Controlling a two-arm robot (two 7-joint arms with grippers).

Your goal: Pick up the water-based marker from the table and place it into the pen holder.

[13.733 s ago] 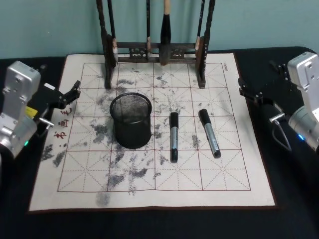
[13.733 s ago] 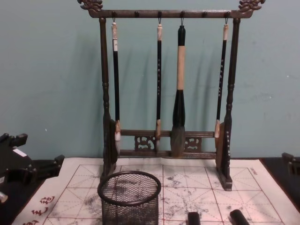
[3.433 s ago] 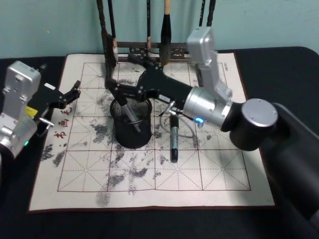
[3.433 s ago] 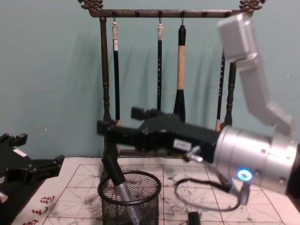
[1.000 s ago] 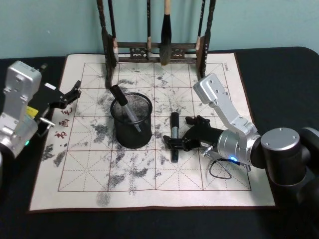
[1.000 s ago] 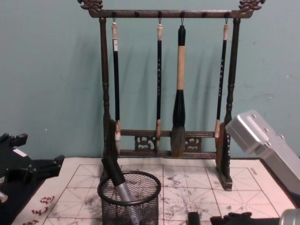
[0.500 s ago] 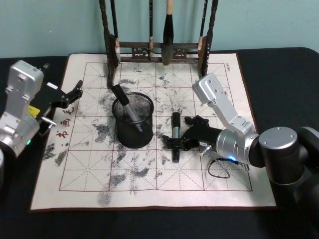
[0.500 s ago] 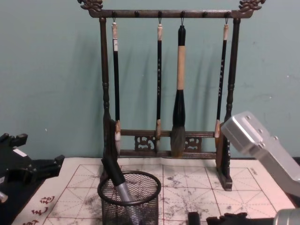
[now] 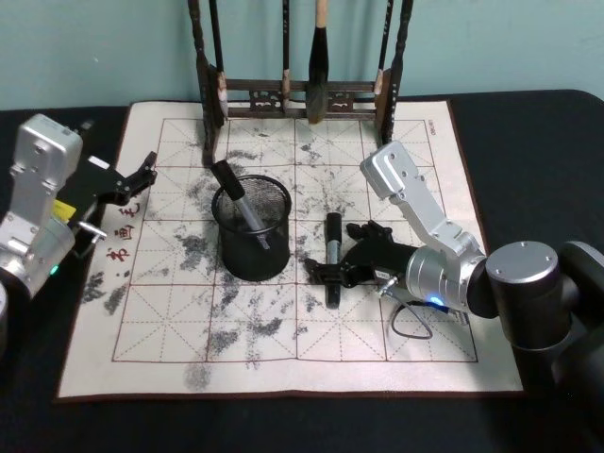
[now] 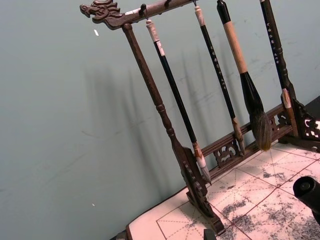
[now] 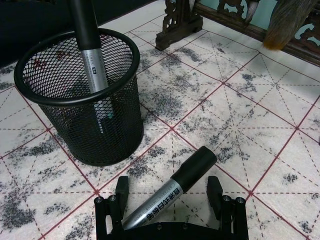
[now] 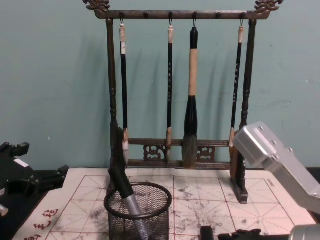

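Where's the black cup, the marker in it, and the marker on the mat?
Pen holder [image 11: 107,135]: right wrist view, mesh wall.
Marker inside [image 11: 85,25]: right wrist view, black end.
Marker on mat [image 11: 196,166]: right wrist view, black cap.

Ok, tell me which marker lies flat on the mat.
The marker between the right gripper's open jaws, beside the pen holder; the other marker stands tilted inside it. Left gripper idle.
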